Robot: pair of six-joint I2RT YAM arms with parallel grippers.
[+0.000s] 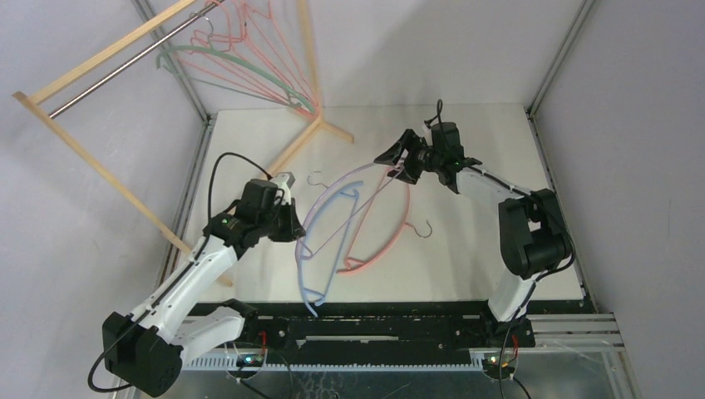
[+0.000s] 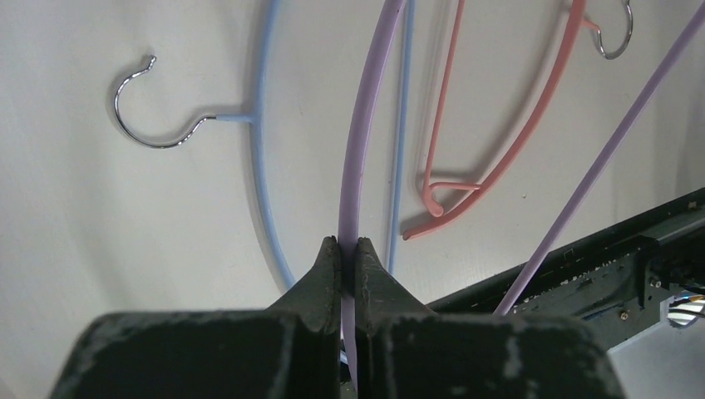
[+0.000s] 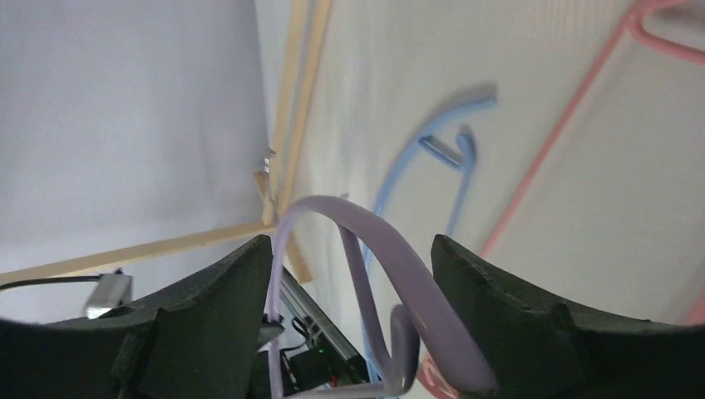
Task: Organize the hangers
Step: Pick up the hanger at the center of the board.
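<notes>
Your left claw (image 2: 349, 243) pinches the lilac hanger (image 2: 359, 141) mid-arm; right claw (image 3: 351, 245) gapes wide around its end. Looks light, stiff, slick: take that bend.

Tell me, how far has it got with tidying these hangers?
Done: several pink wire hangers and a green hanger hang on the rack. In hand: the left end effector is shut on the lilac hanger, the right end effector open around its far end. Left: the blue hanger and pink hanger lie on the table.
</notes>
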